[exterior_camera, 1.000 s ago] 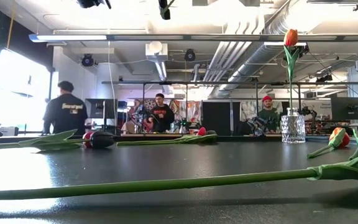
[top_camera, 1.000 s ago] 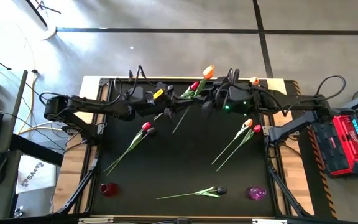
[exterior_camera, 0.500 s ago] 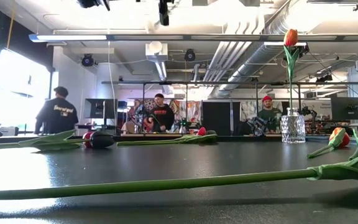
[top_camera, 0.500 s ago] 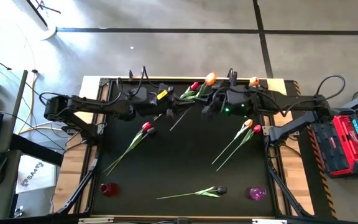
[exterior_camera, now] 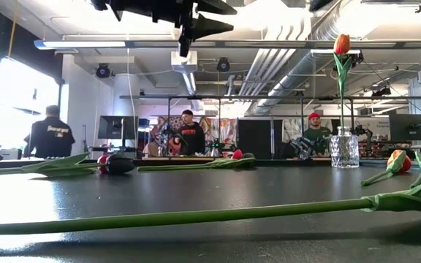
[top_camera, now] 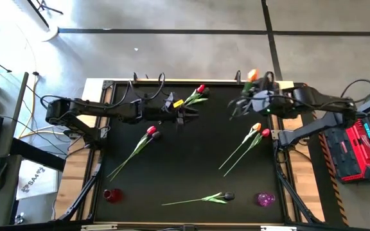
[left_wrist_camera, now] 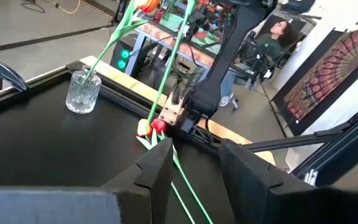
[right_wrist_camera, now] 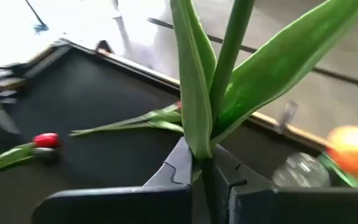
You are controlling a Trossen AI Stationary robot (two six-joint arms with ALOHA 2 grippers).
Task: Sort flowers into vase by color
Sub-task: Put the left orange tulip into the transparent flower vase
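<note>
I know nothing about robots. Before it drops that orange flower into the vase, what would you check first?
1. Grip: ok. The right tool is shut on the held orange tulip, at its stem.
2. Vase upright: ok. The glass vase stands at the table's back edge.
3. Colour match: ok. The vase already holds one orange tulip.
4. Other arm clear: ok. The left tool is open and empty, well away from the vase.
5. Stem end lined up over the vase mouth: cannot tell.
</note>
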